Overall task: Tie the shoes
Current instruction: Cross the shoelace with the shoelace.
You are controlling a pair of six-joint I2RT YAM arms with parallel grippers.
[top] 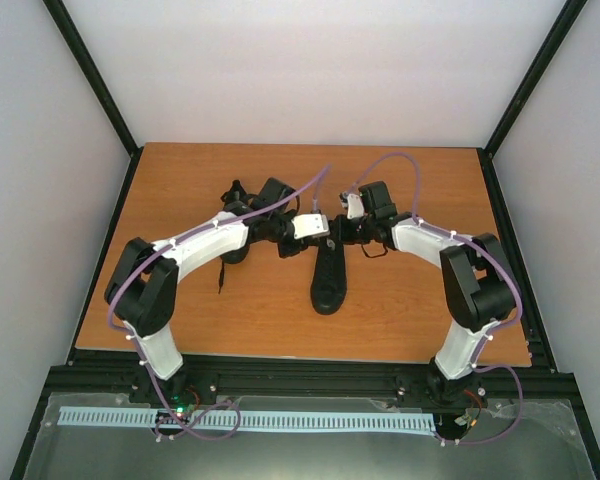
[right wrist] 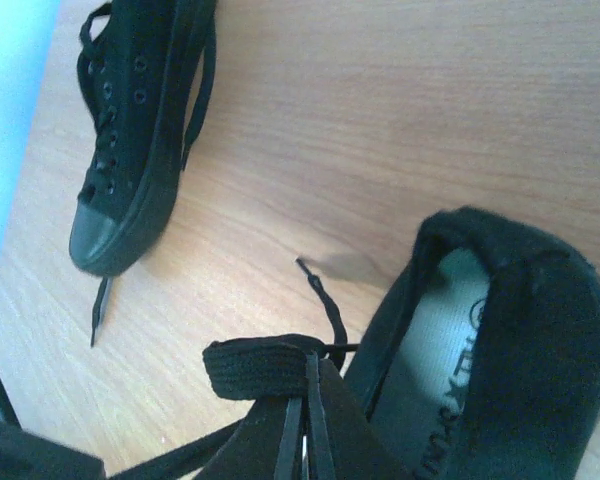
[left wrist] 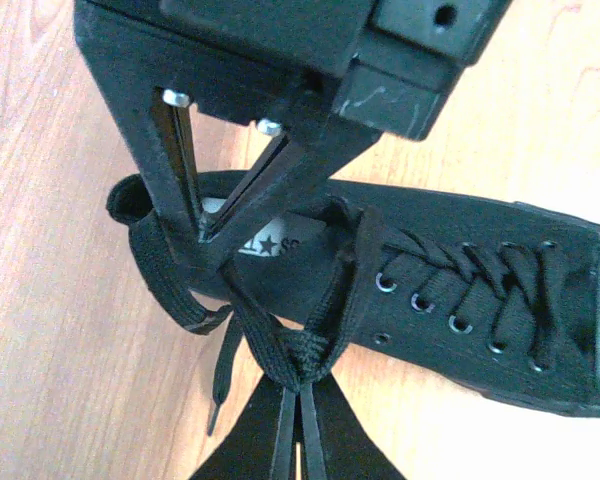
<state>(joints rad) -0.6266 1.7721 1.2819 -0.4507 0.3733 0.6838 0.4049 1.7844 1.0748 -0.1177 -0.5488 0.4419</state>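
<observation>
Centre of the orange-brown wooden worktop (top: 410, 310) lies one black canvas low-top sneaker (top: 328, 285), toe toward the arm bases; its twin (right wrist: 130, 140) sits off to the left. The left fingers (left wrist: 288, 412) pinch shut on a thin black lace (left wrist: 292, 358), and the right fingers (right wrist: 292, 420) clamp a flat lace loop (right wrist: 263, 364). White walls (top: 320, 70) and black frame posts (top: 90, 70) all around.
</observation>
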